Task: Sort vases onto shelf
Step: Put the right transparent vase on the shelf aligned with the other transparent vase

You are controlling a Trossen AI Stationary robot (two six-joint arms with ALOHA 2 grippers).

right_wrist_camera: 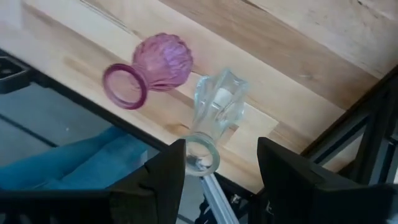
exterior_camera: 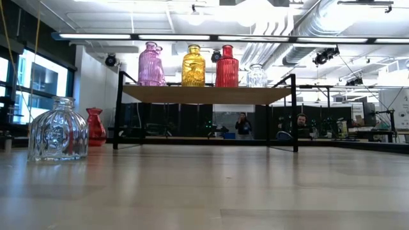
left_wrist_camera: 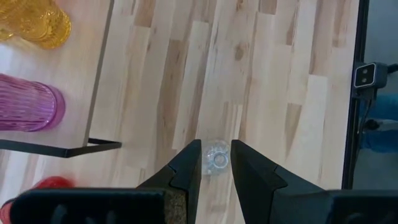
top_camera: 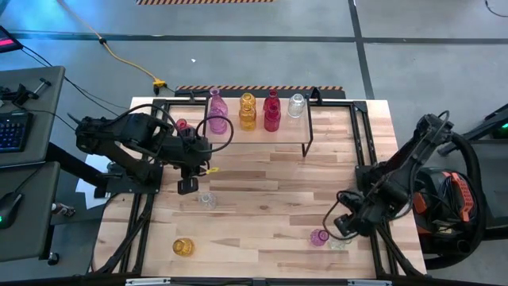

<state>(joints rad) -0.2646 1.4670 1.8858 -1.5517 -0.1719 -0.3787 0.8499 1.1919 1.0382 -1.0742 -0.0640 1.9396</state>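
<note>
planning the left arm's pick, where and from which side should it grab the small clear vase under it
Take the small clear vase by its neck, from straight above. It stands upright on the table, mouth up, with bare wood all around it. The left hand is already above it, fingers open to either side of the mouth.

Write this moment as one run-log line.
shelf: seven vases | left gripper: open above clear vase | right gripper: open by second clear vase, pink vase beside
</note>
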